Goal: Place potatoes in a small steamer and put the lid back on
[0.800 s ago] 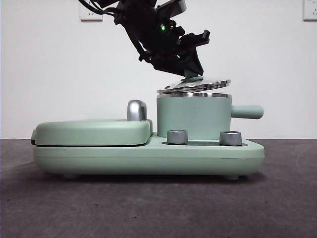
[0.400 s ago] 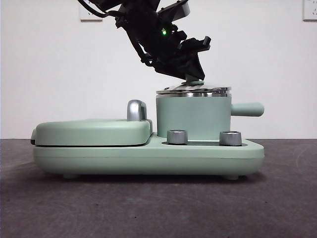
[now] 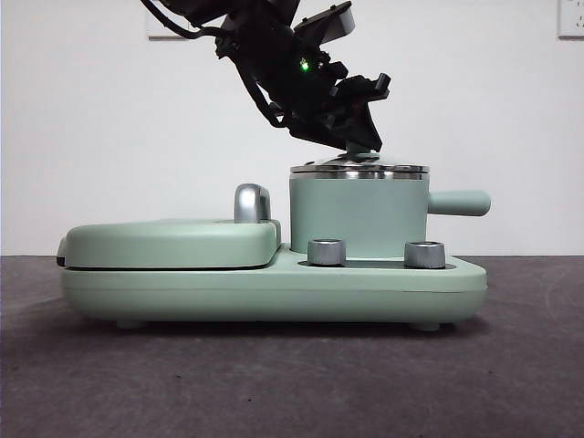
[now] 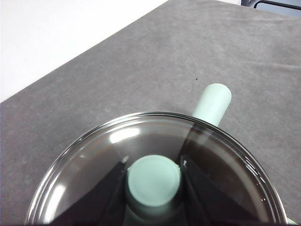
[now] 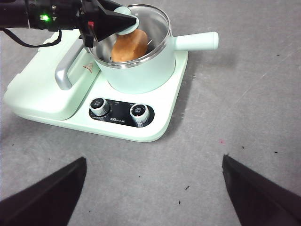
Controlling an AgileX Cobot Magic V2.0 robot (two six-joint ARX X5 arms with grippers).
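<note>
The small steamer (image 3: 356, 214) stands on the right of the mint-green cooker base, its side handle (image 3: 459, 203) pointing right. The lid (image 3: 359, 169) lies flat on its steel rim. My left gripper (image 3: 360, 146) comes down from the upper left and is shut on the lid's green knob (image 4: 154, 181), one jaw on each side. Through the glass (image 5: 157, 23), the right wrist view shows the tan-orange potato (image 5: 130, 45) inside the steamer (image 5: 141, 70). My right gripper (image 5: 154, 159) is open and empty, high above the table in front of the cooker.
The flat hinged griddle plate (image 3: 169, 242) with a steel handle (image 3: 251, 203) fills the base's left half. Two steel dials (image 3: 327, 252) sit on the base's front. Grey table (image 3: 292, 383) lies all around, with a white wall behind.
My left gripper has lowered the lid from a tilted position just above the steamer until it lies level on the rim.
</note>
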